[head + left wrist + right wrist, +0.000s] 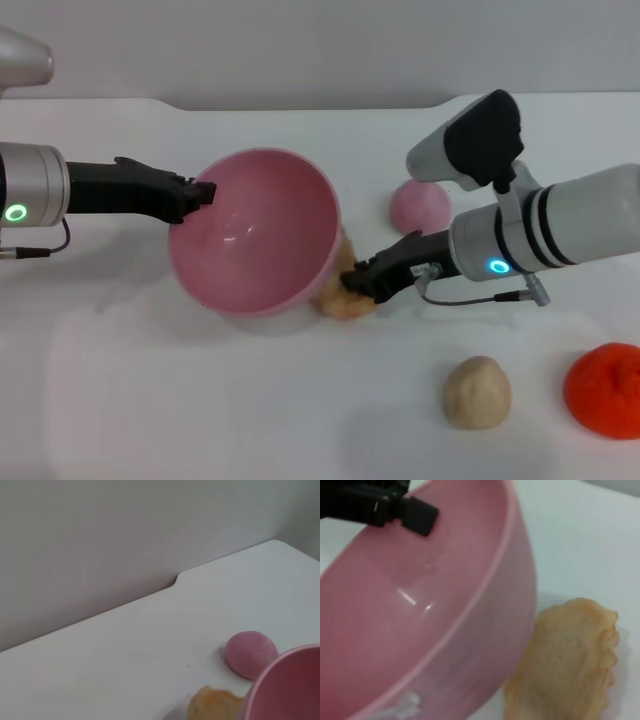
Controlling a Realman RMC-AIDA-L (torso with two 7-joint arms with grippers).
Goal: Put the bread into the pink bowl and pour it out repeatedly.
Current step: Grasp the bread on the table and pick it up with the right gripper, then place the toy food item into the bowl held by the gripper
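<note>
The pink bowl (255, 232) sits left of centre in the head view, tipped so that its open side faces the camera, and nothing lies inside it. The left tool (200, 193) comes in from the left edge of the frame and is clamped on the bowl's upper left rim; the right wrist view shows one of its black fingers (419, 516) reaching over the rim into the bowl.

The bread (345, 290) lies on the white table (250, 400) just to the lower right of the bowl, touching or nearly touching its outer wall. In the right wrist view the bread (570, 660) shows its pale tan side and a ridged edge beside the bowl's wall (510, 605).

The right tool (362, 282) reaches in from the right of the frame and sits at the bread; whether its fingers have closed on the bread I cannot tell.

A small pink dome (420, 207) rests on the table to the right of the bowl, behind the right arm. A round beige lump (477, 392) lies in the lower right, and a red-orange blob (605, 388) lies at the right edge.
</note>
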